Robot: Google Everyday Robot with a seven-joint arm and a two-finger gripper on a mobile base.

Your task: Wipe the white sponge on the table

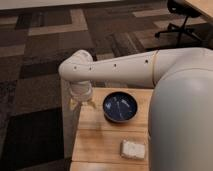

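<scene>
Sponge work has not begun, by the look of it: the white sponge (133, 149) lies flat near the bottom edge of the frame, on the lower right part of the table (95, 142), with nothing touching it; the gripper (83, 104) hangs well apart from it, over the table's upper left corner, pointing straight down from the wrist of the arm (120, 67), which reaches across the middle of the frame from the right; its two fingers stand spread and hold nothing, which suits an approach from above, since the jaws must straddle the block before they can pinch it; the blue bowl (121, 108) sits just right of the gripper and above the sponge in the frame, so a path to the sponge would likely have to pass beside or over the bowl's rim; the sponge lies close to the table's near edge, and the bare wood to its left probably gives room for wiping strokes; brown patterned carpet (35, 60) fills the upper and left parts of the frame; an office chair (176, 17) stands at upper right
</scene>
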